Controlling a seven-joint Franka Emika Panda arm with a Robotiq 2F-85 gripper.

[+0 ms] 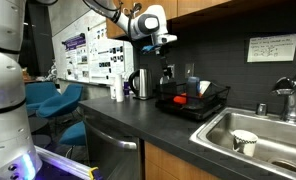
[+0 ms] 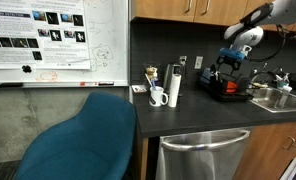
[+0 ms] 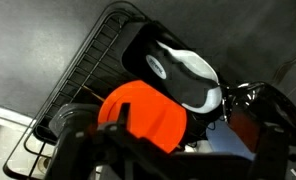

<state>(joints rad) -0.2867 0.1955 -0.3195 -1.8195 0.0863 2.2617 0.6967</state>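
An exterior view sits low by the sink (image 1: 273, 126), looking along the counter (image 1: 128, 118); an exterior view stands back behind a blue chair (image 2: 83, 140). Both share the dish rack (image 1: 193, 106) (image 2: 228, 90); my wrist view's right above it (image 3: 80, 78).

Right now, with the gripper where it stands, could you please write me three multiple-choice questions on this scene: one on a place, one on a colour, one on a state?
1. Over what does the gripper hang?
A. the sink
B. the dish rack
C. the kettle

2. What colour is the bright item lying in the rack under the gripper?
A. green
B. blue
C. orange

3. In what state is the gripper?
A. open, holding nothing
B. shut on a rack wire
C. shut on a mug

Answers:
1 B: in both exterior views the gripper is above the black wire rack on the counter.
2 C: the wrist view shows the item plainly orange, beside a black and white item.
3 A: the wrist view shows the jaws wide apart with nothing clamped.
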